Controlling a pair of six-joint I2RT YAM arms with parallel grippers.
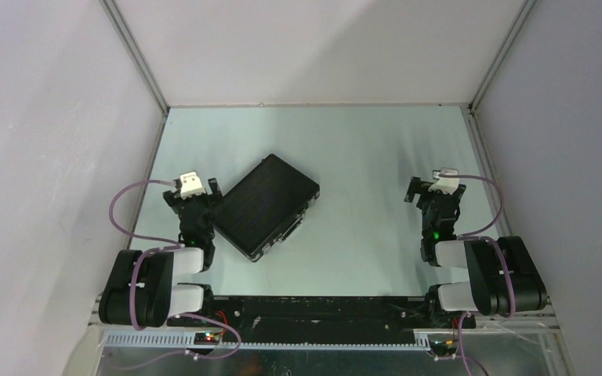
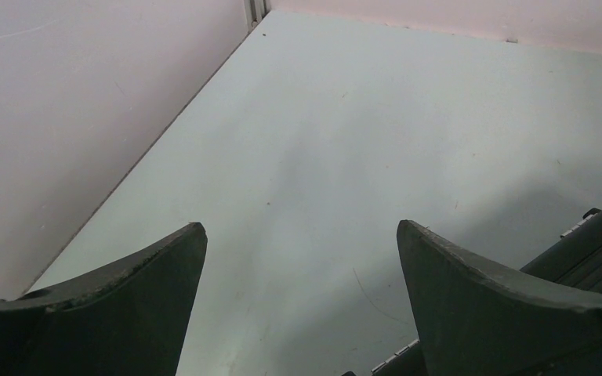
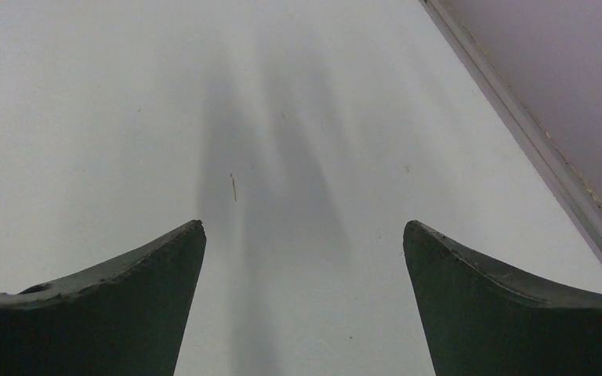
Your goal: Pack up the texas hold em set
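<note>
The black briefcase (image 1: 265, 205) of the texas hold em set lies shut and turned at an angle on the pale table, left of centre, its handle and metal latches on the near-right long side. A corner of the briefcase (image 2: 596, 243) also shows at the right edge of the left wrist view. My left gripper (image 1: 196, 188) hangs open just left of the case, nothing between its fingers (image 2: 145, 274). Far to the right, my right gripper (image 1: 433, 190) is open over bare table, its fingers (image 3: 470, 274) empty. No chips, cards or dice are in view.
White walls enclose the table (image 1: 360, 157) on the left, back and right, with metal rails at the corners. The left wall (image 2: 86, 117) runs close beside my left gripper, and the right wall's base rail (image 3: 549, 157) is near my right gripper.
</note>
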